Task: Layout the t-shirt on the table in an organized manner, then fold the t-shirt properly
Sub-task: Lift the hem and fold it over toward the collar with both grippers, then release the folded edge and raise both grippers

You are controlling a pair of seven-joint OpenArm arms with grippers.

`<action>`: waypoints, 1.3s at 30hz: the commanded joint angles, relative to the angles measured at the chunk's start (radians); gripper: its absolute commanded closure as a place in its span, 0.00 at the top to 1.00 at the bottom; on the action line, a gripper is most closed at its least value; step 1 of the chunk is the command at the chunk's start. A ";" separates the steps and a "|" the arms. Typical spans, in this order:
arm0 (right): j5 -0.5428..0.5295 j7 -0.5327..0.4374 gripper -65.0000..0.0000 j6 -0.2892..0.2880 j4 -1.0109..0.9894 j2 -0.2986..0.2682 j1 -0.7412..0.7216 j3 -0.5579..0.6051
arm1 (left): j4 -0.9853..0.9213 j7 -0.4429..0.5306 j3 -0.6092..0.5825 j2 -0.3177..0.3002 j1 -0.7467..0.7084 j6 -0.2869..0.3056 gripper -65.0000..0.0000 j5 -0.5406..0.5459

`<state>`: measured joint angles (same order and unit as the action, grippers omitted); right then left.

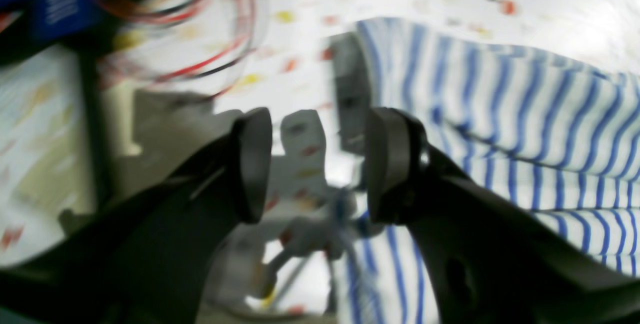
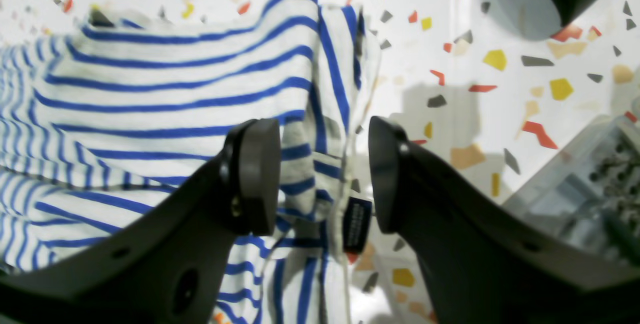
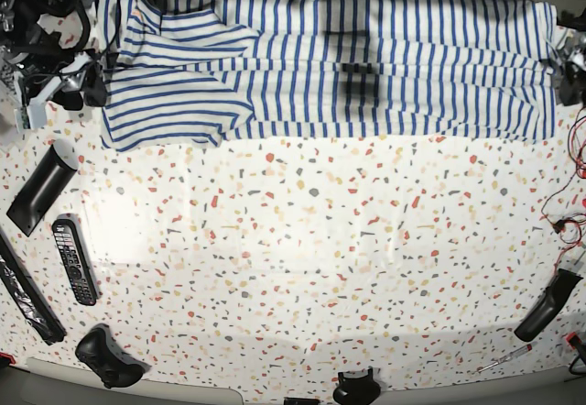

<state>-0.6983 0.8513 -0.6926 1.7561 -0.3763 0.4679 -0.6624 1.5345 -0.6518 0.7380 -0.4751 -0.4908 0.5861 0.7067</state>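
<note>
The white, blue-striped t-shirt (image 3: 366, 66) lies spread in a long band along the far edge of the table (image 3: 302, 258), with a folded part at its left end. My right gripper (image 2: 320, 179) is open over that left edge; the striped cloth (image 2: 175, 104) and a navy label (image 2: 357, 224) lie between the jaws. In the base view it sits at the shirt's left end (image 3: 90, 84). My left gripper (image 1: 320, 164) is open and empty beside the shirt's right edge (image 1: 525, 114), in a blurred view, at the far right in the base view (image 3: 572, 64).
A black remote (image 3: 73, 260), a black cylinder (image 3: 38, 187), a long black bar (image 3: 26, 288) and a game controller (image 3: 108, 355) lie at the left. Red cables (image 3: 569, 213), a black handle (image 3: 548, 306) and a screwdriver (image 3: 504, 359) are at the right.
</note>
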 commanded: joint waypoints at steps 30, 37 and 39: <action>-0.024 0.000 0.43 -0.006 0.016 -0.017 -0.008 -0.009 | -0.239 -0.053 0.046 0.142 0.082 0.112 0.43 0.324; -0.024 0.003 0.43 -0.006 0.016 -0.017 -0.008 -0.009 | -0.239 -0.064 0.045 0.204 0.102 0.112 0.43 0.369; -0.024 0.003 0.43 -0.006 0.016 -0.017 -0.008 -0.009 | -0.239 -0.073 0.045 0.212 0.103 0.112 0.42 0.369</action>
<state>-0.7078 0.8734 -0.6922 1.7561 -0.3767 0.4622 -0.6624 1.2835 -0.7261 0.7784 -0.2516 -0.3870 0.6895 1.0599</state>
